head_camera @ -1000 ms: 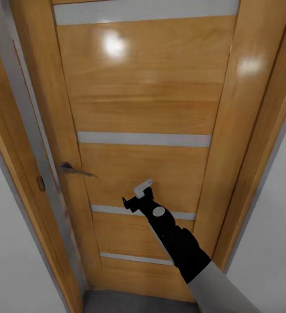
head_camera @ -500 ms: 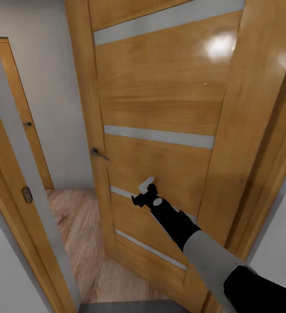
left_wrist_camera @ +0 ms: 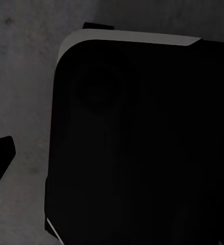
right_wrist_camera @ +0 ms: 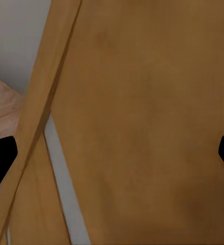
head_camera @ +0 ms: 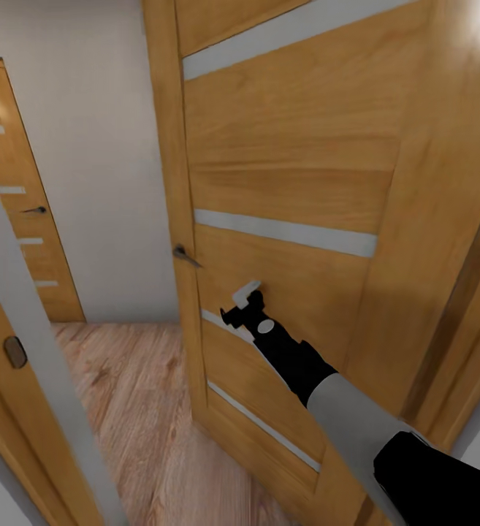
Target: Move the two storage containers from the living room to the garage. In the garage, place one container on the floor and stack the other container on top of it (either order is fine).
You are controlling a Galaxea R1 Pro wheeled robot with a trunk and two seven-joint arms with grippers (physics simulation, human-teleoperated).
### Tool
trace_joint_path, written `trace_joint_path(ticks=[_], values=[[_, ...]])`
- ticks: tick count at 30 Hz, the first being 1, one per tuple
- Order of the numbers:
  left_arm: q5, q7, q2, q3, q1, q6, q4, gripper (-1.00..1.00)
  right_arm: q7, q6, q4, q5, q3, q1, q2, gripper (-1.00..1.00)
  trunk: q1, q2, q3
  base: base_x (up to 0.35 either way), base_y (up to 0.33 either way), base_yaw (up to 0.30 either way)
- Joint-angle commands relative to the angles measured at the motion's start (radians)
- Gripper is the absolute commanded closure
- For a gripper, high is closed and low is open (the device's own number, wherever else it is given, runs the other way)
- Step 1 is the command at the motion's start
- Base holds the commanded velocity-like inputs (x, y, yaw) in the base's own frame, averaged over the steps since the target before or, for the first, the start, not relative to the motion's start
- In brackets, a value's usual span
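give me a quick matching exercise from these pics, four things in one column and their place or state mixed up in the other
Things:
1. right gripper
2. near wooden door
3. door lever
4. second door

Places or states:
A. shut, in the far white wall at the left
B. swung open, grey stripes across its panel
C. in front of the door panel, below and right of the lever
D. sticking out of the open door's edge

Pairs: 1-C, 2-B, 3-D, 4-A
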Motion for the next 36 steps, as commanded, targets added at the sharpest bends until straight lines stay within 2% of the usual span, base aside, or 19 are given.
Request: trace_joint_path(ticks=[1,24,36], values=[[0.007,0.001,0.0,0.005,0.0,-0.002,0.0,-1.0,-0.012,0.005,-0.001,0.019,0.0,-0.001,0.0,-1.0,0.001,0.0,-0.001,0.302,0.0,0.0],[0.007,0.001,-0.001,0.005,0.0,-0.002,-0.001,-1.0,-0.02,0.005,0.011,0.026,0.005,-0.001,0.0,-1.0,0.001,0.0,-0.001,0.023,0.0,0.0],[0.007,0.001,-0.001,0.005,0.0,-0.002,-0.002,-1.0,-0.045,0.001,0.011,0.018,0.011,-0.001,0.0,-1.0,0.001,0.0,-0.001,0.007,0.0,0.0]])
